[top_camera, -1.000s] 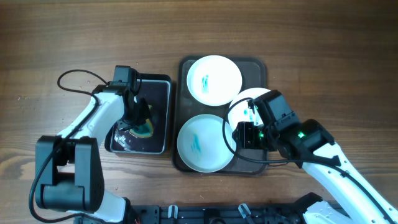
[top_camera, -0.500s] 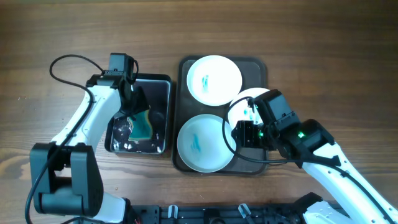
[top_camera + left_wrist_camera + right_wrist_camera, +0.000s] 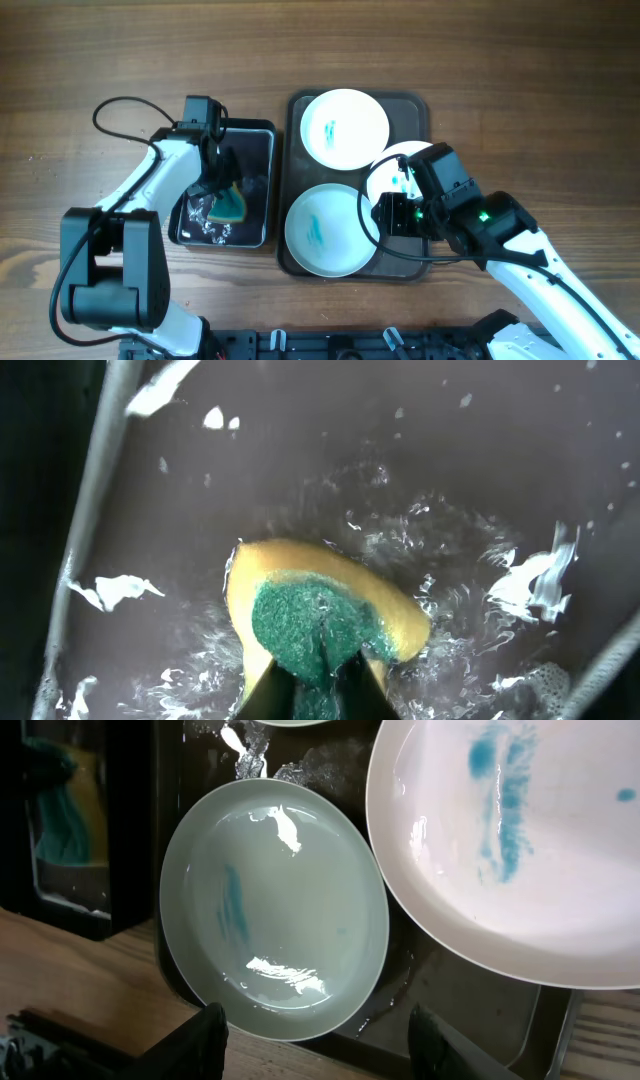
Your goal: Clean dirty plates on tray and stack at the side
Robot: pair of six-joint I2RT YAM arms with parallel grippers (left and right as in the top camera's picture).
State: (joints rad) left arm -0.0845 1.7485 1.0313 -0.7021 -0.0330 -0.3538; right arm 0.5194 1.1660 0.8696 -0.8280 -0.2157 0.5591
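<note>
Left gripper (image 3: 318,690): jaws clenched on sponge (image 3: 320,615), in soapy basin (image 3: 256,150).
Right gripper (image 3: 315,1040): jaws spread, empty, above tray (image 3: 412,108).
Plates: far plate (image 3: 345,125), near plate (image 3: 320,228), third plate (image 3: 393,158) all blue-stained, on tray; third seemingly tilted.

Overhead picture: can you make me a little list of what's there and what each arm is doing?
sponge: yellow and green, in foamy water
tub: dark, left of the tray, holds the water
left gripper: shut on the sponge, inside the tub
tray: dark, holds three white plates
top plate: blue smears
bottom plate: blue smear
right plate: blue smears, partly hidden under the right arm from overhead
right gripper: open, above the tray, holding nothing
stack at the side: none yet
</note>
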